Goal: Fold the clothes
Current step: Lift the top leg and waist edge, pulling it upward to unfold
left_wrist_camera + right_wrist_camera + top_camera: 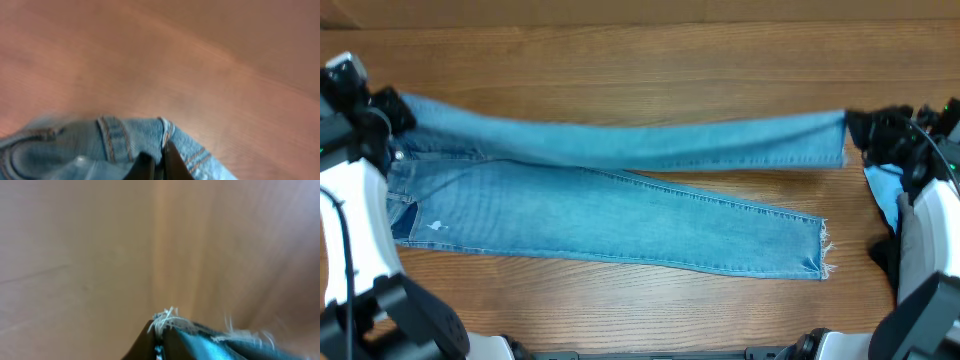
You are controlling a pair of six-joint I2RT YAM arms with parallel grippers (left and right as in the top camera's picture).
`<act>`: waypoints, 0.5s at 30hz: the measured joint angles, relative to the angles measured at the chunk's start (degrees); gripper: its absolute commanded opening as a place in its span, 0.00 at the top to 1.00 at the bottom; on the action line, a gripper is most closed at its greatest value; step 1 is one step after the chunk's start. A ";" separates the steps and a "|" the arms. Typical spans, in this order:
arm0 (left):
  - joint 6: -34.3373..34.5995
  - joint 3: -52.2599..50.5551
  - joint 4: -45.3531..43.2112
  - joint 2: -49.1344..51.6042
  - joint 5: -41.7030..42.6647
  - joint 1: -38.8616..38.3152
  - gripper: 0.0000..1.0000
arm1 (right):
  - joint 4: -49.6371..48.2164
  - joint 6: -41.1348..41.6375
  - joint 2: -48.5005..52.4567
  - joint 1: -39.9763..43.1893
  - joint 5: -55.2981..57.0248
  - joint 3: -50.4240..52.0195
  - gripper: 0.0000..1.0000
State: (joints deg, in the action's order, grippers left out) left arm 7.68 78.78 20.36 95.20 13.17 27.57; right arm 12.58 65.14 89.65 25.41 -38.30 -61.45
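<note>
At 10 o'clock on the wooden desk [620, 60], the left gripper [388, 112] has its jaws pressed together on the waist end of the light-blue denim jeans [620, 215]. The left wrist view shows tan double stitching just beside the dark fingers [175, 162]. Near 8 o'clock a small white rip [438, 227] marks the thigh. The jeans lie across the middle of the desk. The upper leg [650, 143] is stretched taut from 10 to 3 o'clock, and the lower leg [700, 232] lies flat, slanting toward 4 o'clock and ending in a frayed hem [820, 255]. At 3 o'clock the right gripper [857, 128] pinches the upper leg's frayed end between nearly closed jaws. A pale-blue cloth [885, 190] lies just below it.
</note>
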 measured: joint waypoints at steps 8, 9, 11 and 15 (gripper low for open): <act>9.11 8.90 4.44 18.97 3.54 -3.39 0.00 | -24.41 9.84 14.62 -2.84 -0.52 -0.79 0.00; 8.79 9.44 7.28 20.17 3.69 -3.21 0.00 | -22.77 9.25 15.06 -2.36 -1.75 -0.74 0.00; 8.09 10.32 11.80 20.76 3.72 -2.75 0.00 | -18.84 6.62 15.30 -0.68 -4.94 -0.74 0.00; 4.87 15.93 19.58 20.55 3.39 -1.38 0.00 | -8.09 -2.64 15.30 3.63 -12.24 -0.81 0.00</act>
State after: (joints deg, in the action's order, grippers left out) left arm 12.56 94.72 39.94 115.74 16.56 26.20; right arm 4.49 62.50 104.95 29.04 -50.54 -62.26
